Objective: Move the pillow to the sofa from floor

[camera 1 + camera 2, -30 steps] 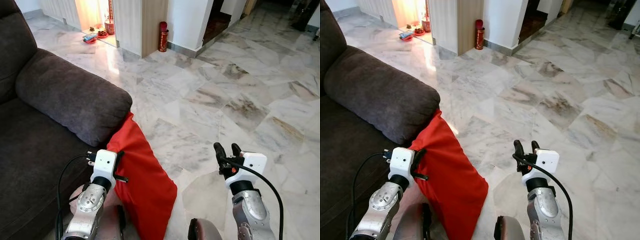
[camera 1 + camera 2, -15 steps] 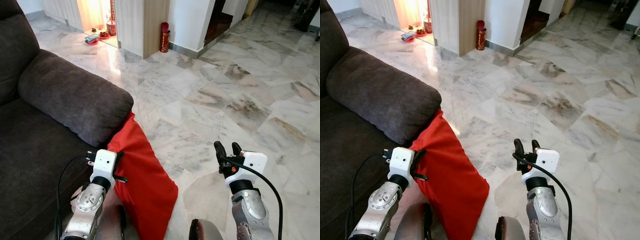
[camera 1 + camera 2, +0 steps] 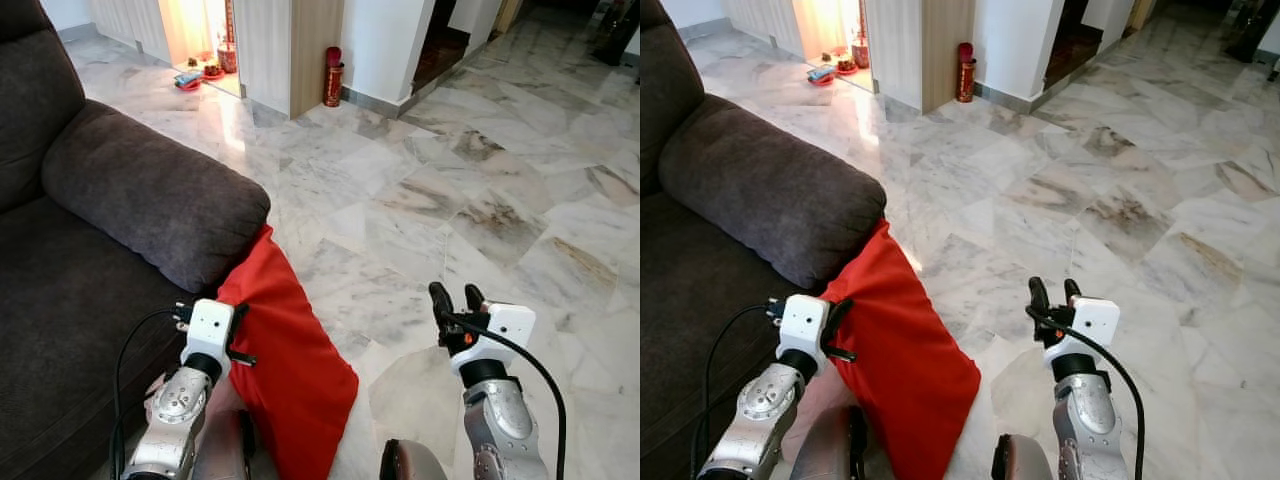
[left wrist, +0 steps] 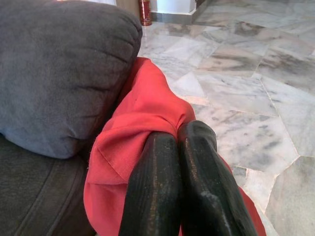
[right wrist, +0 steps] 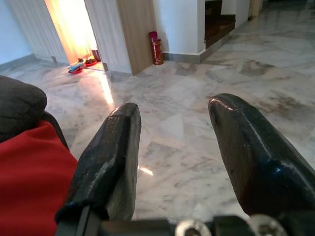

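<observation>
A red pillow [image 3: 290,340] stands on its edge on the marble floor, leaning against the dark grey sofa's armrest [image 3: 150,195]. My left gripper [image 4: 177,132] is shut on the pillow's upper edge, with red fabric bunched over its fingertips. In the left eye view this gripper [image 3: 238,335] sits at the pillow's left side, close to the sofa front. My right gripper [image 3: 456,300] hangs open above bare floor to the right of the pillow, nothing between its fingers [image 5: 113,147].
The sofa seat [image 3: 60,290] lies to my left in front of the armrest. Open marble floor [image 3: 480,190] spreads ahead and right. A red cylinder [image 3: 332,77] stands by a wooden wall panel [image 3: 315,45] far ahead, and small items [image 3: 190,80] lie in a lit doorway.
The whole view has drifted slightly, so the camera moved. Both arms and the pillow keep their places relative to each other.
</observation>
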You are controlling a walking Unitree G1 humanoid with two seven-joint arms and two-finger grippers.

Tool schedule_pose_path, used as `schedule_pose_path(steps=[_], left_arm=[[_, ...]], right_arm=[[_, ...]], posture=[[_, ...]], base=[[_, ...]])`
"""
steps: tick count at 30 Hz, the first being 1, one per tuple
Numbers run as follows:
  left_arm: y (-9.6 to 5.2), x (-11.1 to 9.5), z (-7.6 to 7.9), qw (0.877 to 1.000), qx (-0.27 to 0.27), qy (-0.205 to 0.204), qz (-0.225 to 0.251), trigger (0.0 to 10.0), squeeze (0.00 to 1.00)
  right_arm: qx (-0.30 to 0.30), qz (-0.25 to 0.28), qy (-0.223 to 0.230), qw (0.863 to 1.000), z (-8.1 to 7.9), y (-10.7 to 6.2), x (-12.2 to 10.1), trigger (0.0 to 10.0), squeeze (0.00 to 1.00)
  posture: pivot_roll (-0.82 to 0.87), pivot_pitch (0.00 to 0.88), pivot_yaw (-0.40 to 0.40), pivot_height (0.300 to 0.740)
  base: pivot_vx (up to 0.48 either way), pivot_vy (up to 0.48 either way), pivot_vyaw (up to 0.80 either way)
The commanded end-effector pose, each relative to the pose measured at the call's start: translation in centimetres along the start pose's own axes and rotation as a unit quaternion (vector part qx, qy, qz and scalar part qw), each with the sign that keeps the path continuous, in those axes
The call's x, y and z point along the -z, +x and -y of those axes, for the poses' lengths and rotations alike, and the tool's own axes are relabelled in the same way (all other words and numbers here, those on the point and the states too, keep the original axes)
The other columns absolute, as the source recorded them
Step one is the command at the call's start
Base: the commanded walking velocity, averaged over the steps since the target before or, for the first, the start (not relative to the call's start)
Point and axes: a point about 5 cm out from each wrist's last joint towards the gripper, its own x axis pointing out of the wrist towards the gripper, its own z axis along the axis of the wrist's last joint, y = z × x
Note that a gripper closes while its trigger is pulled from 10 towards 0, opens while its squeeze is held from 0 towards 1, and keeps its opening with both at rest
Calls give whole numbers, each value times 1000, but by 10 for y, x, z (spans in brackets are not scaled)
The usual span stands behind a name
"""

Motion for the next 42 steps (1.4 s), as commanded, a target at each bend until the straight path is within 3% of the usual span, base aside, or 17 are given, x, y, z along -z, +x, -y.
schedule_pose_path(steps=[1,14,42], left_arm=[[7,-27,-4,998,-6,5,62,10000,0],[7,-26,-5,998,-6,5,61,10000,0],[9,-37,-3,997,12,-13,71,10000,0]], right_arm=[[9,9,-2,1000,5,1,-3,10000,0],[8,10,-1,1000,5,2,-3,10000,0],[4,12,3,1000,2,4,-3,10000,0]], posture=[[-44,0,-44,635],[-40,0,-45,708],[-23,0,-47,708]], base=[[0,0,0],[0,0,0],[0,0,0]])
